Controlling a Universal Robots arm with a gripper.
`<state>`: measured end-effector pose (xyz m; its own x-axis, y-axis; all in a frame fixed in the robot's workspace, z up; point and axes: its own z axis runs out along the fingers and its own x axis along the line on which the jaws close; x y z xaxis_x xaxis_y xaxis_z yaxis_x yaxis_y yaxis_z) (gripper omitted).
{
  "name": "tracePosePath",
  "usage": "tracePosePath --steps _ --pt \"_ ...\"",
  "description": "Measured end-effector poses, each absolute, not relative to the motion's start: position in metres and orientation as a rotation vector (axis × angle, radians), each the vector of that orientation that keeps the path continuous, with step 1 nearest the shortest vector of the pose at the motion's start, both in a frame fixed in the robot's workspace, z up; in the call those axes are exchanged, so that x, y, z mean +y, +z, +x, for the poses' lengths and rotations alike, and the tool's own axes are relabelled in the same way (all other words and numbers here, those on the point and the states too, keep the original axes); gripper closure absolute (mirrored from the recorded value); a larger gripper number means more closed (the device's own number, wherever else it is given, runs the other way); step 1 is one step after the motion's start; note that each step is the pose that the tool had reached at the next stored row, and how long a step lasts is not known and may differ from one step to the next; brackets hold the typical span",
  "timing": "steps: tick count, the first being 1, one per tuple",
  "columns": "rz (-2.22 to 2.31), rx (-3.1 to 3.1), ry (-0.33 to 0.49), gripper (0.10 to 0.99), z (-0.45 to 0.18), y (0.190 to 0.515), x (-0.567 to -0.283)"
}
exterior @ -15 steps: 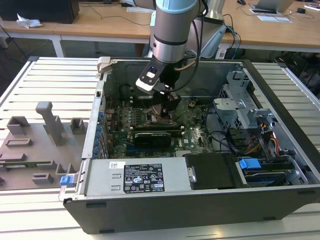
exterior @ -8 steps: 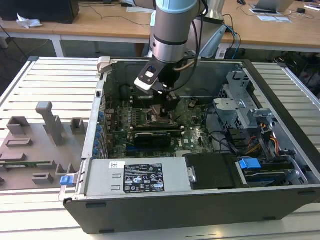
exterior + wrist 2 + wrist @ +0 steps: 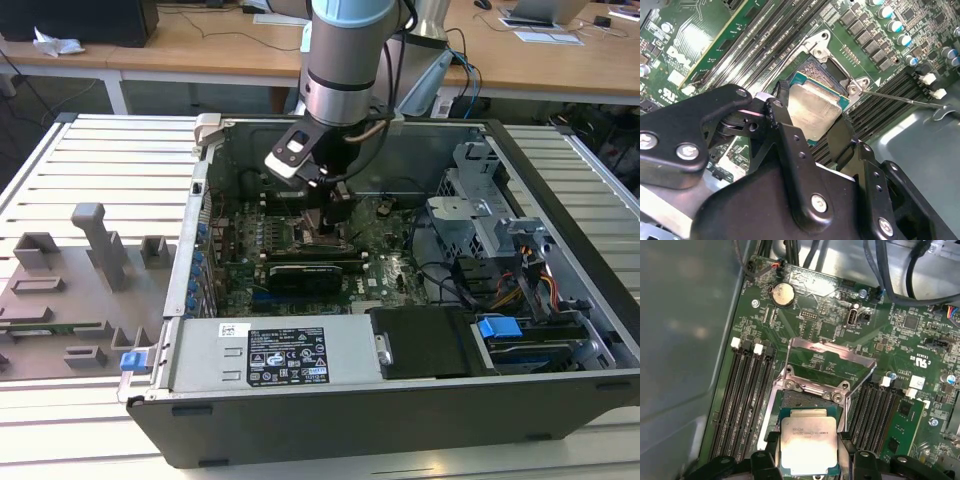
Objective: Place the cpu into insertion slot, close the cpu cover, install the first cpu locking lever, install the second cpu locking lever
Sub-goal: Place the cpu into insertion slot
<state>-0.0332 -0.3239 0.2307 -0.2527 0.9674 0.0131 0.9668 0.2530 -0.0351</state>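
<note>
First wrist view shows the gripper [image 3: 808, 447] clamped on the cpu [image 3: 807, 440] over the insertion slot [image 3: 805, 401], seating unconfirmed; the cpu cover [image 3: 834, 350] stands open, so cover closure and both lever steps are judged outstanding.

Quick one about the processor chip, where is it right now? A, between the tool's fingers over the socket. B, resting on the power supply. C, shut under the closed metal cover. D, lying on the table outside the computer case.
A: in both wrist views the chip sits between the fingers of the tool right over the socket, and the cover is flipped open.
</note>
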Motion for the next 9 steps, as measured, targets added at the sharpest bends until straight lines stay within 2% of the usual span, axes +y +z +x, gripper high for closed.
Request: tracePosePath --steps 9 --pt "-2.0 -2.381 0.03 0.541 -0.0332 0.2306 -0.3239"
